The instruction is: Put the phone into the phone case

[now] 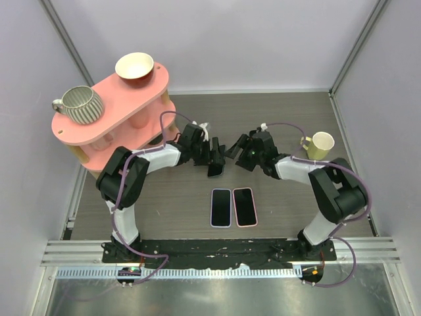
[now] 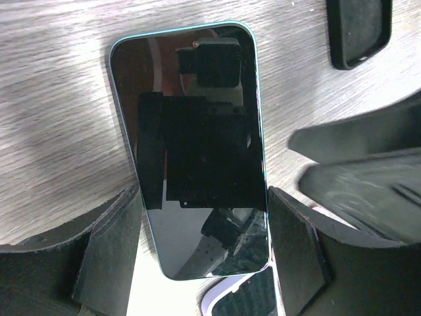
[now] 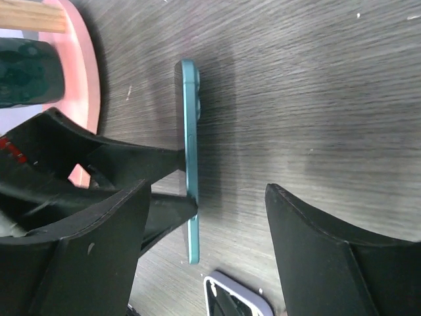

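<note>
My left gripper [image 1: 214, 163] is shut on a teal phone [image 2: 191, 151] and holds it by its long edges, above the table, with the dark screen towards the left wrist camera. The right wrist view shows the phone [image 3: 191, 164] edge-on, upright between my right gripper's [image 3: 209, 197] open jaws, nearer the left finger and touching neither. The right gripper [image 1: 231, 150] faces the left one at the table's middle. A lavender-rimmed case [image 1: 221, 207] lies flat below them, and its corner shows in both wrist views [image 2: 243, 296] [image 3: 237, 299].
A pink-rimmed case or phone [image 1: 245, 206] lies beside the lavender one. A pink shelf [image 1: 112, 122] at the back left carries a striped mug [image 1: 80, 104] and a bowl [image 1: 135, 65]. A yellow mug [image 1: 320, 145] stands at the right.
</note>
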